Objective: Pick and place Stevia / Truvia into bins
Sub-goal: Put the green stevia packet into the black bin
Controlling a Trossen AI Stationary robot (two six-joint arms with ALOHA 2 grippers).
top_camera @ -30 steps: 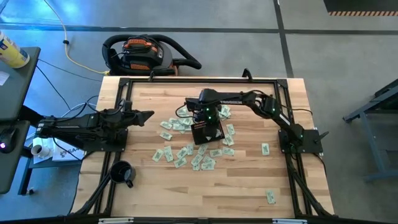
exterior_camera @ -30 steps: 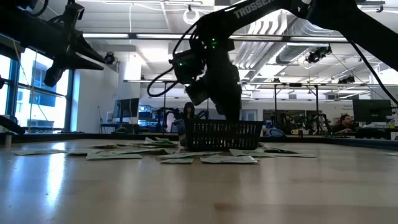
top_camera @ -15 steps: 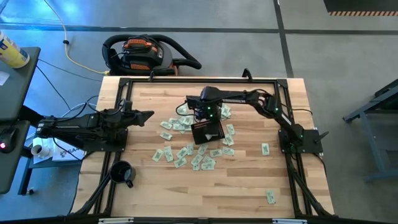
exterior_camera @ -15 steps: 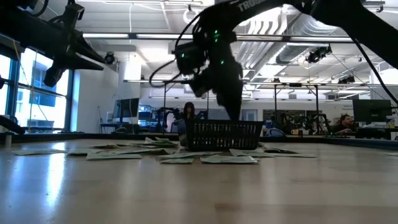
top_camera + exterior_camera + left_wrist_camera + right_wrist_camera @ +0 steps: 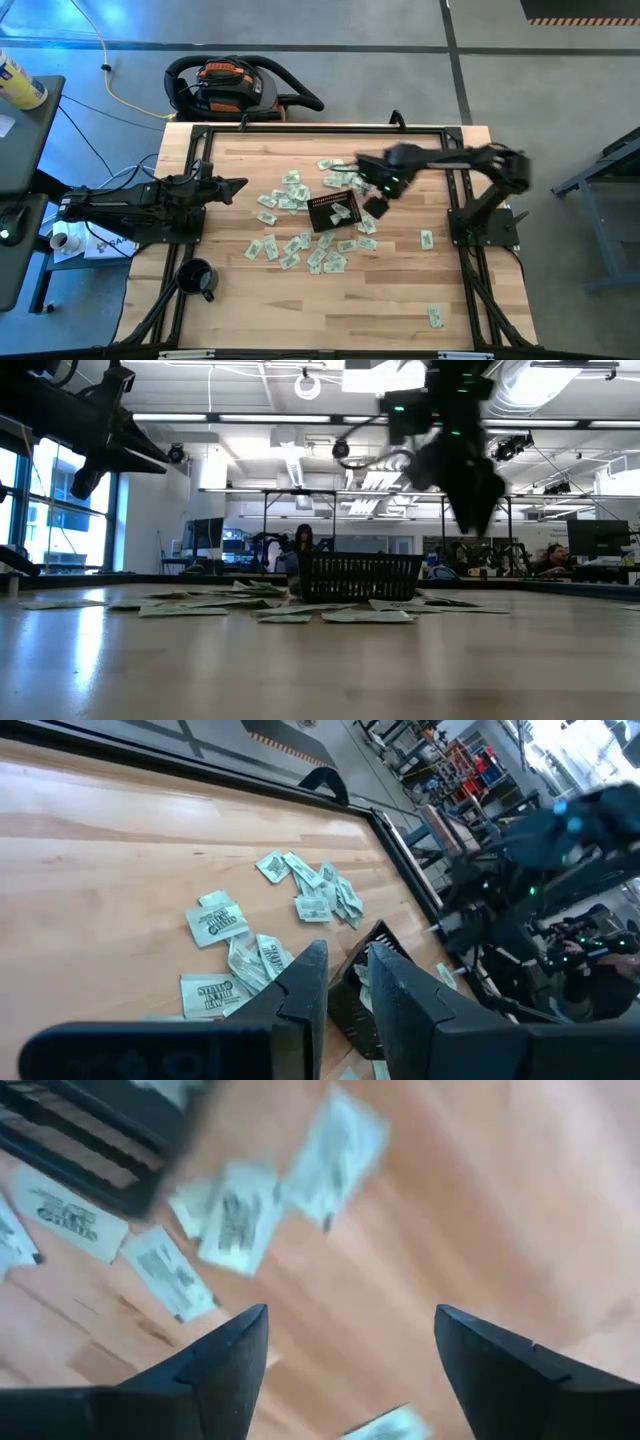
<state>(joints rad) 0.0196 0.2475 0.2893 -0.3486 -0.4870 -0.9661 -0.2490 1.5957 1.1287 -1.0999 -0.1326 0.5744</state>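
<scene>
Now the right gripper (image 5: 345, 1355) hangs wide apart and empty, just beside the basket (image 5: 333, 211).

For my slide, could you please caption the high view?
Right gripper open beside small black mesh basket, pale green-and-white paper sachets scattered on wooden table.

Dozens of sachets (image 5: 288, 200), one basket (image 5: 333, 211), one mug (image 5: 196, 277).

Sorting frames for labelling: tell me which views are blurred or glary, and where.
Right wrist view: motion blur smears the sachets and basket beyond the open right gripper. High view: right arm smeared, blue glare at the top left corner. Low view: bright ceiling lights, dark arms. Left wrist view: the far right arm is blurred; near sachets are sharp.
</scene>
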